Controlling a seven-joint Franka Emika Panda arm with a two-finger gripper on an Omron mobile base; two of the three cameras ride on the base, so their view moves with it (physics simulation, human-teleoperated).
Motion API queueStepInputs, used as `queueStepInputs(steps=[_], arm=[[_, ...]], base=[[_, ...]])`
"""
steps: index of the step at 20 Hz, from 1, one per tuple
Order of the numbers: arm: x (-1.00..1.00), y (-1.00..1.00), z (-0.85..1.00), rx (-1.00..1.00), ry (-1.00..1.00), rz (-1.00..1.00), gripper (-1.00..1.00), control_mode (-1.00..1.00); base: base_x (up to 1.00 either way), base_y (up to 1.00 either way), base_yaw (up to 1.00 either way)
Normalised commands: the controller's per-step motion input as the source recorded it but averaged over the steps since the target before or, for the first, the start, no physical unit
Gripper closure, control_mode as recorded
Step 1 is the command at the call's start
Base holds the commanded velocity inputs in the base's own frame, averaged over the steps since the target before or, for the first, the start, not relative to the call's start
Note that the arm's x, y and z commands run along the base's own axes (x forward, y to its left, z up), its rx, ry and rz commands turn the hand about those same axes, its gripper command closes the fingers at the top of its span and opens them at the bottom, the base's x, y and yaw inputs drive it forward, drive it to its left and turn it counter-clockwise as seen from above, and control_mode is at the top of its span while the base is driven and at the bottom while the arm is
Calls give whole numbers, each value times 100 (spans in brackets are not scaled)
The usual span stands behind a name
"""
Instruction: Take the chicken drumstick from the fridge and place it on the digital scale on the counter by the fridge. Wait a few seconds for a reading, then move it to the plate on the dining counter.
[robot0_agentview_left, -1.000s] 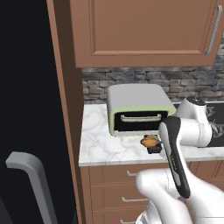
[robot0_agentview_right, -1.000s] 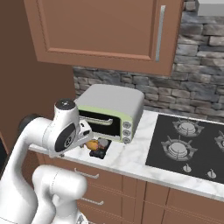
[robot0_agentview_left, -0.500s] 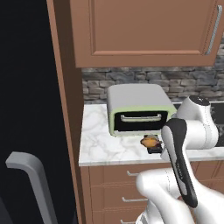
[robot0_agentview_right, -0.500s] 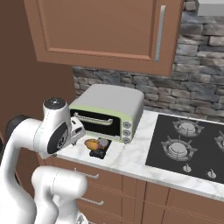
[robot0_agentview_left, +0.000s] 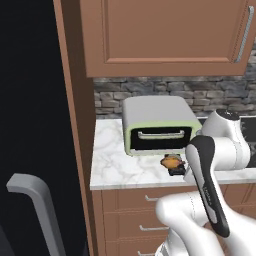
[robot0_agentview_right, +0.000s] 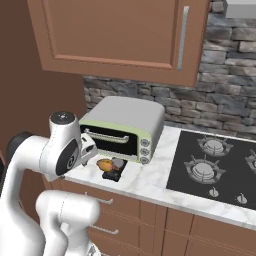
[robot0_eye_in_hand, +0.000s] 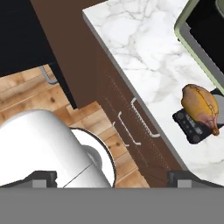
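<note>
The golden-brown chicken drumstick lies on the small black digital scale, on the marble counter in front of the toaster oven. My gripper is open and holds nothing. It hovers off the counter's front edge, apart from the drumstick, looking down at the drawers and floor. The black fridge stands left of the counter, its grey bar handle low in the left base view. The plate and dining counter are out of view.
A pale green toaster oven sits at the back of the counter. A black gas hob lies to its right. Wooden wall cupboards hang above. Brown drawers with thin handles front the counter over a wood floor.
The arm has swung back from the scale, drawing the hand towards the counter's front edge. The drumstick stays on the scale.
</note>
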Motion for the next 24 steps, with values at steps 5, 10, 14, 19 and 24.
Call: queueStepInputs(steps=[5,10,14,19,24], arm=[[0,0,0,0,0,0,-100,-100],[0,0,0,0,0,0,-100,-100],[0,0,0,0,0,0,-100,-100],[0,0,0,0,0,0,-100,-100],[0,0,0,0,0,0,-100,-100]], base=[[0,0,0],[0,0,0],[0,0,0],[0,0,0],[0,0,0]])
